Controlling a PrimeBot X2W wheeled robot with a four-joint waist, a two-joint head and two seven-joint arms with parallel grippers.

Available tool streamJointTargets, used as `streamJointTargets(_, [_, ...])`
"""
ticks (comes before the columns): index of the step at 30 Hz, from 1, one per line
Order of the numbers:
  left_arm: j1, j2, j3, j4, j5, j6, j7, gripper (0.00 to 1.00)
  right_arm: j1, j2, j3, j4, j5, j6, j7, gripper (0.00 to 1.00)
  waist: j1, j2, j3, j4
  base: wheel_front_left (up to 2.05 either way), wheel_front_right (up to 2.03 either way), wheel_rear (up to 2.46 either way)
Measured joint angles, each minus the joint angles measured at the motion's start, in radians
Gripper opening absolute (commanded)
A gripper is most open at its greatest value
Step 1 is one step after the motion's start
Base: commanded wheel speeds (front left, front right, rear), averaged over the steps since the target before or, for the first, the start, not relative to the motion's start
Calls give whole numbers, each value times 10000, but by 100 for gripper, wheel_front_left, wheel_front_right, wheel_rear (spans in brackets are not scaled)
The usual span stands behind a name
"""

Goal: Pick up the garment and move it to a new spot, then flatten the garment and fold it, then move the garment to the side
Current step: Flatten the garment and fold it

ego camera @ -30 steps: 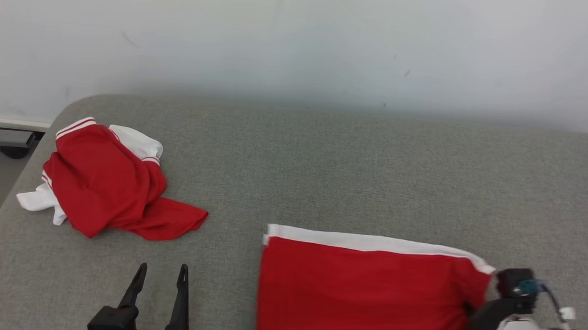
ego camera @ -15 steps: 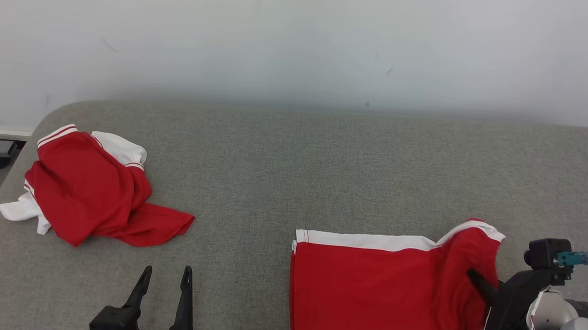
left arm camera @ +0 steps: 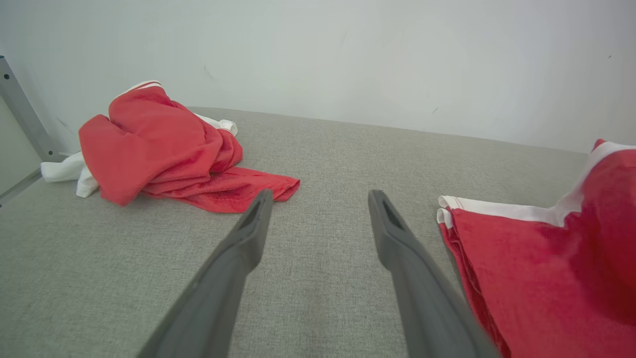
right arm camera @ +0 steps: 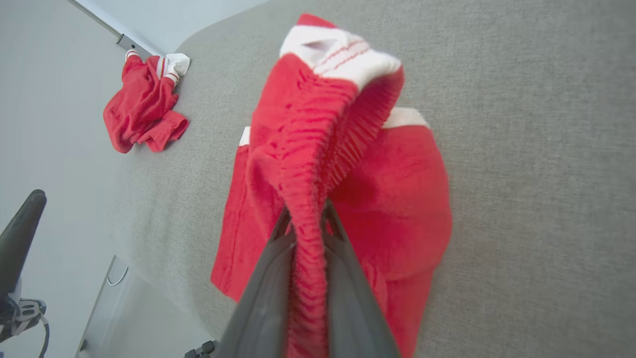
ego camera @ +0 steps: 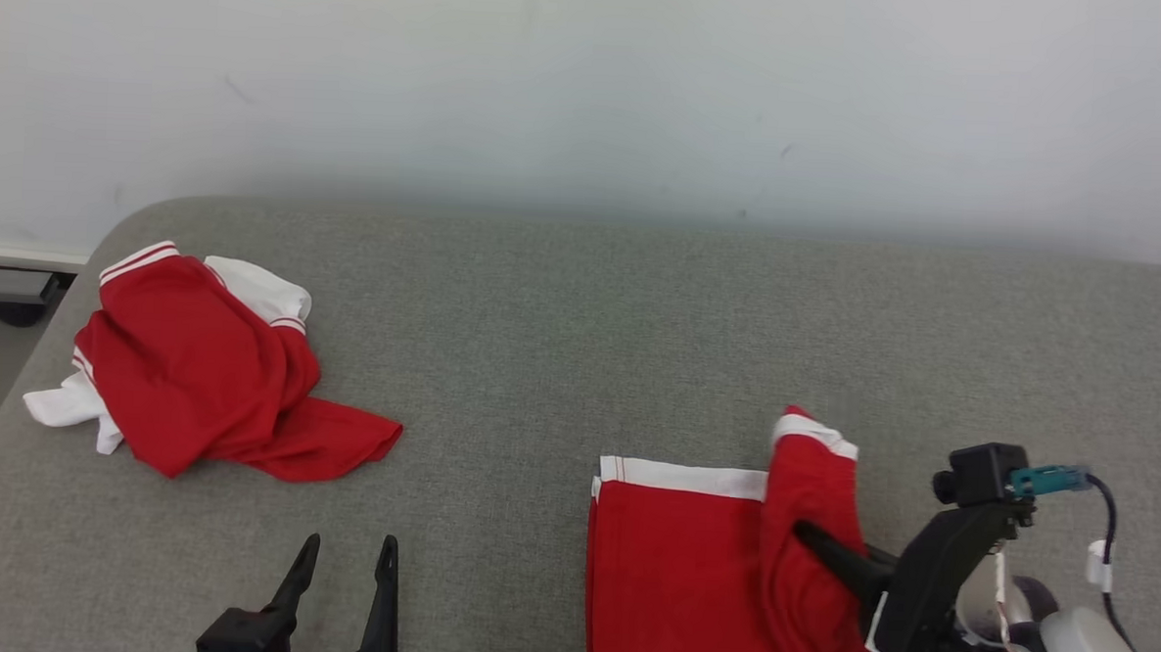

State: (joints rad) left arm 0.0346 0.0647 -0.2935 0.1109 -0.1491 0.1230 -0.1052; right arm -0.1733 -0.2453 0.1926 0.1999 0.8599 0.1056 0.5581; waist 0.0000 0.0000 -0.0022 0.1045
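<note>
A red garment [ego camera: 687,576] with a white band lies flat on the grey surface [ego camera: 560,345] at the lower right. My right gripper [ego camera: 806,537] is shut on its right end, which is lifted and folded leftward over the rest. From the right wrist, the pinched red fabric [right arm camera: 318,149] rises between my right gripper's [right arm camera: 304,219] fingers [right arm camera: 268,283], its white cuff on top. My left gripper [ego camera: 347,549] stands open at the lower left, apart from the cloth. From the left wrist, my left gripper [left arm camera: 318,199] has bare grey surface between its fingers, with the garment [left arm camera: 546,268] to its right.
A second red and white garment [ego camera: 196,378] lies crumpled at the far left, near the surface's rounded corner; it also shows as a crumpled heap [left arm camera: 159,149] in the left wrist view. A pale wall [ego camera: 591,81] runs behind. The surface's left edge [ego camera: 9,409] drops to the floor.
My right gripper has carried the garment's right end up and to the left, folding it over the rest. The head camera has shifted a little. The left gripper holds its pose.
</note>
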Motion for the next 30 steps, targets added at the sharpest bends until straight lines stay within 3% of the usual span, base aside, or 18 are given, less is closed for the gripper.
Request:
streamJointTargets(4, [-25,-10,-98,48,-12,0,63,100,-6,320,259,-123,36,-19,288,0,-1,0,20,174,0,0,0])
streamJointTargets(16, [-236,-35,-186,148,-102,0,81,100,-593,1076,596,443,-470,-1373,598,0,0,0,217,741,0,0,0])
streamJointTargets(23, [-266,-54,-178,282,-190,0,77,100,-708,1143,909,863,-715,-1595,826,0,-1,0,260,964,0,0,0])
streamJointTargets(25, [-265,-58,-176,297,-192,0,75,100,-781,1131,974,886,-717,-1595,903,35,0,0,253,975,0,0,0])
streamJointTargets(26, [-263,-59,-171,305,-198,0,73,100,-810,1124,999,874,-731,-1584,924,76,0,0,248,976,0,0,0])
streamJointTargets(27, [-261,-61,-157,313,-201,0,65,100,-818,1120,995,844,-754,-1584,920,94,-1,0,243,974,0,0,0])
streamJointTargets(28, [-254,-65,-125,328,-201,0,63,100,-833,1118,995,848,-773,-1582,922,100,0,0,234,965,0,0,0])
streamJointTargets(30, [-241,-65,-79,339,-201,0,58,100,-846,1108,976,834,-775,-1580,917,100,0,0,204,926,0,0,0])
